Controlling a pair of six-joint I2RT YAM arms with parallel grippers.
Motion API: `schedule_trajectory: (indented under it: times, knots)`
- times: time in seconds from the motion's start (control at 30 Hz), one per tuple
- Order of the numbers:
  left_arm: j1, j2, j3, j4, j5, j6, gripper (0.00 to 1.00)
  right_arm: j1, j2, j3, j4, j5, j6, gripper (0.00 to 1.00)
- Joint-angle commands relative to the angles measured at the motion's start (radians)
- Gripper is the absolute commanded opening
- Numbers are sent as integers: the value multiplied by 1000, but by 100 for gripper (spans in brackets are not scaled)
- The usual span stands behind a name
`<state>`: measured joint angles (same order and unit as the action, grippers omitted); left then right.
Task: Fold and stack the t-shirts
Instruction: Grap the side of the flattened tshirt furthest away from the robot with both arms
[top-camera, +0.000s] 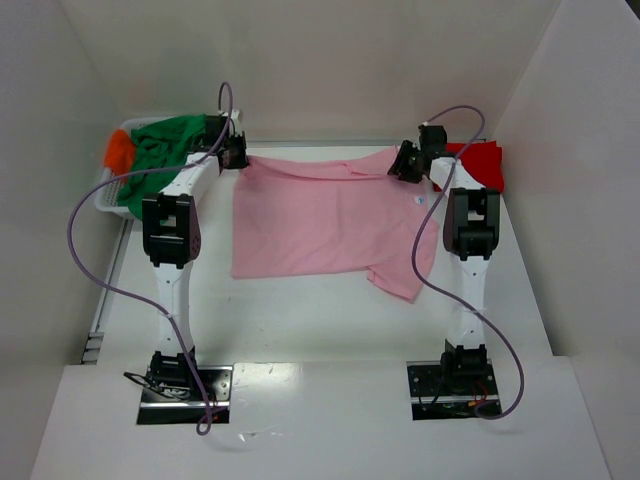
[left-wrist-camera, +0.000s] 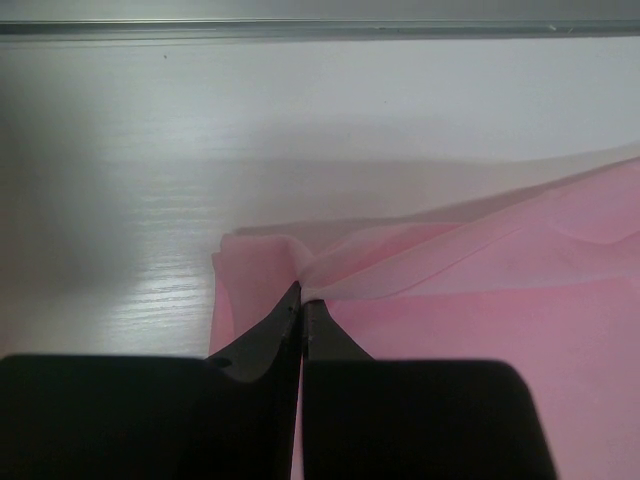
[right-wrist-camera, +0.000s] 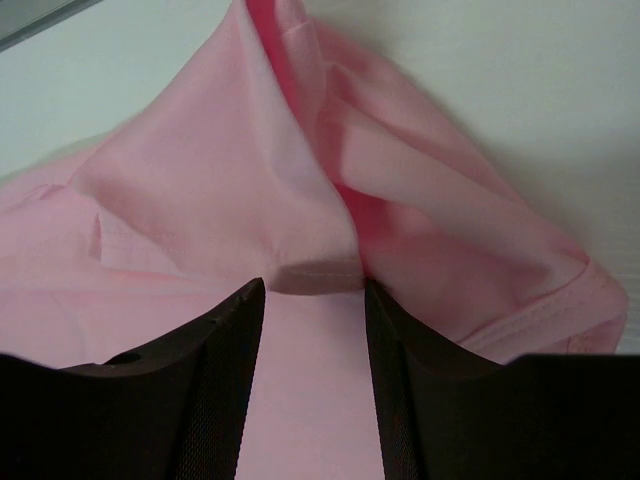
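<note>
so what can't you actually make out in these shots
Red shirt: top view, partly behind the right arm; folded or not is unclear.
Orange shirt: top view, only a scrap shows beside the green shirt in the basket.
Right pincer: wrist view, jaws stand apart with a fold of the pink shirt between them; a real grip or not is unclear.
</note>
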<state>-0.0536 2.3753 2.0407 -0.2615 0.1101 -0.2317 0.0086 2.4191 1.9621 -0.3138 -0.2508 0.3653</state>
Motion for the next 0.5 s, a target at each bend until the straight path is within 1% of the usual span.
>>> schedule_trajectory:
  times: [0.0,0.1,0.17,0.27,0.3,0.47]
  knots:
    - [6,12,49,10,13,22,0,-4,26,69,-5,4,-25,50]
    - [6,21,49,1,13,22,0,-4,38,95,-5,4,-25,50]
    - [6,21,58,1,13,22,0,-4,38,107,-5,4,-25,54]
    - [6,21,58,1,13,22,0,-4,48,129,-16,13,-25,55]
    - [6,21,58,1,13,22,0,-4,48,129,-16,13,-25,59]
    - [6,21,67,1,13,22,0,-4,67,150,-27,2,-25,60]
